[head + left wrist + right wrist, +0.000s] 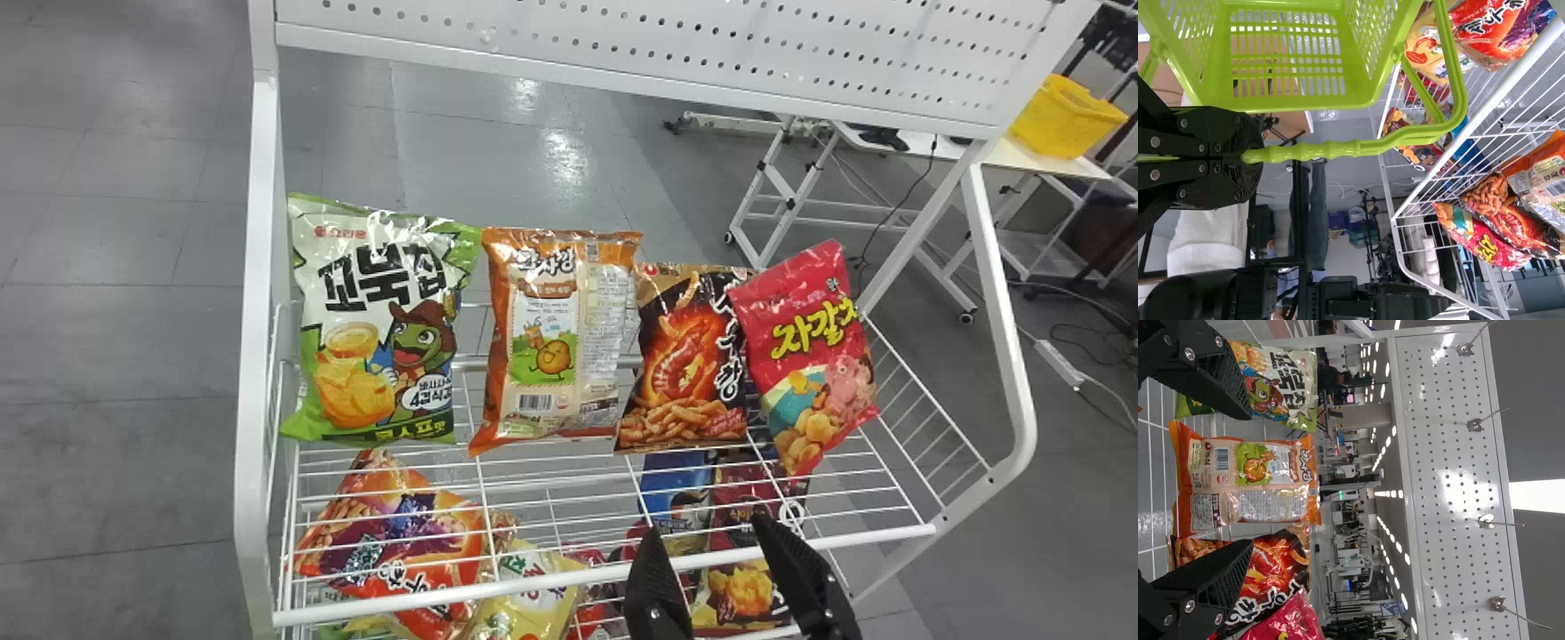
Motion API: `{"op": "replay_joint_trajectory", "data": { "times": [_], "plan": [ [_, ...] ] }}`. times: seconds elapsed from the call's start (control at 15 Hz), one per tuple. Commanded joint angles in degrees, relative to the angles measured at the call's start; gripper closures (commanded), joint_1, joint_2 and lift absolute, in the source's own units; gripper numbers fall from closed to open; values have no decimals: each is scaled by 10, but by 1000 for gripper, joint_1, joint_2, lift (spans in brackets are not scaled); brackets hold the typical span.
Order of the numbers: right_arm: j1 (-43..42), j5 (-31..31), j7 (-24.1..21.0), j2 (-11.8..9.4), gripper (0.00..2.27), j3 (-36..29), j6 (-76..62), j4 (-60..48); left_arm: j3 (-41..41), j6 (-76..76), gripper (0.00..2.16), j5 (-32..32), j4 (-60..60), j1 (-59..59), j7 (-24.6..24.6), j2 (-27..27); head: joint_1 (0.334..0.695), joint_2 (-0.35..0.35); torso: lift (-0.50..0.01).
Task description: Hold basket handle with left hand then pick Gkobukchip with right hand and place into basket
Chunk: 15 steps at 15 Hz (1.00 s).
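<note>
**Q.** Where was the Gkobukchip, relative to the right end effector?

**A.** The Gkobukchip, a glossy green-and-white pillow-shaped snack bag (373, 320), stood beyond the black right gripper (709, 531) and to its left, at the end of a white wire shelf (533, 583). An orange-and-cream snack bag (551, 356) was its immediate neighbour, on the side nearer that gripper.

**Q.** And the condition of both end effectors?

**A.** Right: two ribbed black fingers (1225, 383) wide apart, nothing between them. Left: the black left gripper (1248, 157) was clamped on the ridged, lime-green plastic handle (1325, 150) of a lime-green, slotted plastic basket (1298, 103).

**Q.** How was the bag likely to handle?

**A.** As a light, soft body, puffed with air; its film was probably slippery, its contents brittle. Hard pressure risked crushed chips or a burst seam, whereas a weak pinch risked slip.

**Q.** The preferred site of grasp?

**A.** The upper middle, just below the crimped top seam, one finger on the front face and one behind. The right gripper needed first to shift leftward and forward, clear of the orange-and-cream snack bag, then to close gently.
</note>
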Motion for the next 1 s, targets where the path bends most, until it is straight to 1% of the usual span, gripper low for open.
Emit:
{"op": "replay_joint_trajectory", "data": {
  "times": [0.0,0.53,0.6,0.73,0.8,0.93],
  "plan": [
    [0,0,0,1,161,0,0,0,0,1,1413,0,0,0,0,-1,695,-350,-32],
    [-1,3,0,4,161,0,4,0,-1,1,1413,0,0,0,-2,-1,695,-350,-32],
    [-5,5,0,5,161,1,21,-1,-1,1,1413,0,0,0,-2,-1,695,-350,-32],
    [-31,18,0,11,161,6,125,-17,-1,1,1413,0,0,0,-2,-1,695,-350,-32],
    [-47,18,1,14,161,11,155,-21,-2,1,1413,-1,0,0,-2,-1,695,-350,-32],
    [-71,28,0,22,164,23,181,-24,-1,1,1413,-1,0,1,-1,-1,695,-350,-32]
  ]
}}
